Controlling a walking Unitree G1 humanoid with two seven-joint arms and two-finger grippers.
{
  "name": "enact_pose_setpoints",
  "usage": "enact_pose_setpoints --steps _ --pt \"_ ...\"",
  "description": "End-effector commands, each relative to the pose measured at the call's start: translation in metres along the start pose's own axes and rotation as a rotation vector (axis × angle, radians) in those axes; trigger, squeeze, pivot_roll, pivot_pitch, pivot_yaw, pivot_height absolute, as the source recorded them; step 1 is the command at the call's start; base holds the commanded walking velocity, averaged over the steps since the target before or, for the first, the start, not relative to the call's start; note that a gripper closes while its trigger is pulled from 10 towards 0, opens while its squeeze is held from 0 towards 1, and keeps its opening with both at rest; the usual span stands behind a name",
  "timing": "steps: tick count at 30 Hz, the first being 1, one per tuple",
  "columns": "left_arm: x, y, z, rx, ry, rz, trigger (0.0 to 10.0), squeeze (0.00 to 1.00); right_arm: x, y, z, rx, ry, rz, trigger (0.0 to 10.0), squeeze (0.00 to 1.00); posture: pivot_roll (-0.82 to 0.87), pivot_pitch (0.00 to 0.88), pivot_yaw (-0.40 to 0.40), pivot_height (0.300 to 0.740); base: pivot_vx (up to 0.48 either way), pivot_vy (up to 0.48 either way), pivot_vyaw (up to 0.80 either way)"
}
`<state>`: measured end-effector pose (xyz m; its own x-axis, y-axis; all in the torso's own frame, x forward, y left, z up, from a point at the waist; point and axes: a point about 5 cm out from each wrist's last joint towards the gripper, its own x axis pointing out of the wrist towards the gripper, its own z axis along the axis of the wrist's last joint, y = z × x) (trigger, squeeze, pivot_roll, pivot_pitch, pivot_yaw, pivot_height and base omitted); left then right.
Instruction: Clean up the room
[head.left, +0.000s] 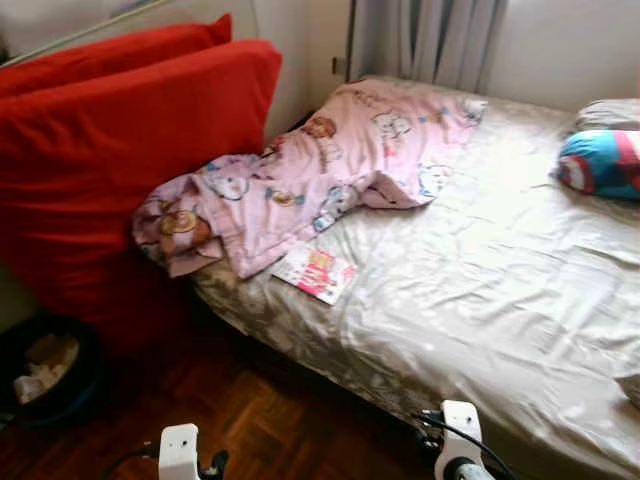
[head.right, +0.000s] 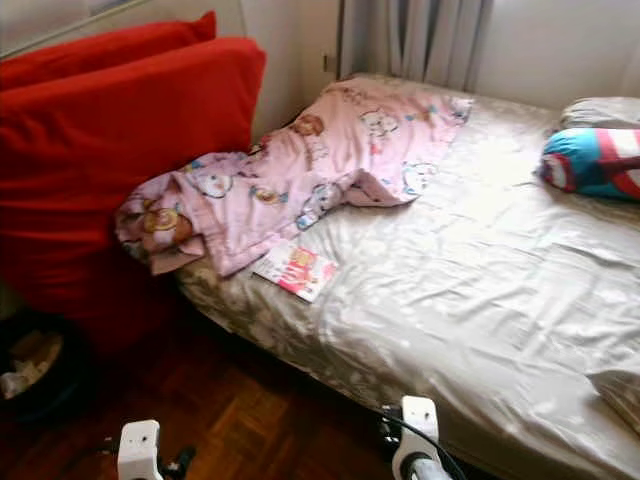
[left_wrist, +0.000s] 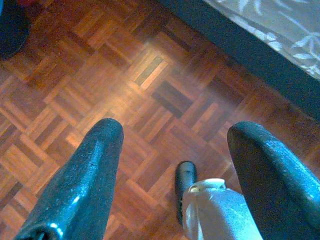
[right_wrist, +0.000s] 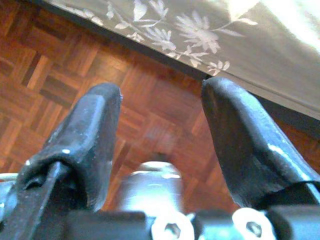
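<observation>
On the bed (head.left: 480, 270), toward ten o'clock, a crumpled pink blanket (head.left: 310, 170) trails off the mattress edge onto the red cushion (head.left: 120, 150), and a small booklet (head.left: 315, 273) lies just beside it: likely the clutter to tidy. The left gripper (left_wrist: 172, 145) and right gripper (right_wrist: 160, 115) hang low at six o'clock, fingers spread and empty, apparently idle. Wrist views add the parquet floor (left_wrist: 125, 75) and the floral bedsheet (right_wrist: 200, 30) edge
</observation>
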<state>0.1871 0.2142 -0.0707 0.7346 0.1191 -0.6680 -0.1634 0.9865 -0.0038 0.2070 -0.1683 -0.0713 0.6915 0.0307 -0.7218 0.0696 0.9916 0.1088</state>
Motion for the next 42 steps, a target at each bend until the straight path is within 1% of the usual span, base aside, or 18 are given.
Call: enact_pose_setpoints --steps 1,13,15,18,30,42 --pt "-0.0006 -0.0016 -0.0028 0.002 0.011 -0.001 10.0 0.00 -0.0013 -0.0072 -0.0015 0.002 0.005 -0.022 10.0 0.00 -0.01 0.074 0.031 0.740 0.000 -0.319 0.00" --pt "-0.0009 -0.0012 -0.0040 -0.002 0.018 0.001 10.0 0.00 -0.0011 -0.0074 -0.0011 0.006 0.008 -0.025 10.0 0.00 -0.01 0.084 0.032 0.740 0.000 -0.320 0.00" --pt "-0.0008 -0.0007 -0.0039 -0.003 0.019 0.002 10.0 0.00 -0.0011 -0.0074 -0.0014 0.005 0.012 -0.025 10.0 0.00 -0.01 0.084 0.032 0.740 0.000 -0.319 -0.46" --pt "-0.0007 -0.0003 -0.0038 -0.004 0.020 0.004 10.0 0.00 -0.0010 -0.0072 -0.0016 0.008 0.015 -0.025 10.0 0.00 -0.01 0.085 0.032 0.740 0.000 -0.321 -0.75" --pt "-0.0010 0.0015 -0.0042 -0.016 0.023 0.012 10.0 0.00 -0.0009 -0.0071 -0.0019 0.005 0.020 -0.029 10.0 0.00 -0.02 0.090 0.036 0.740 0.000 0.000 -0.73" --pt "-0.0001 0.0012 -0.0029 -0.010 0.026 0.007 10.0 0.00 -0.0007 -0.0068 -0.0016 0.006 0.021 -0.031 10.0 0.00 -0.03 0.087 0.035 0.740 0.000 0.000 -0.72"
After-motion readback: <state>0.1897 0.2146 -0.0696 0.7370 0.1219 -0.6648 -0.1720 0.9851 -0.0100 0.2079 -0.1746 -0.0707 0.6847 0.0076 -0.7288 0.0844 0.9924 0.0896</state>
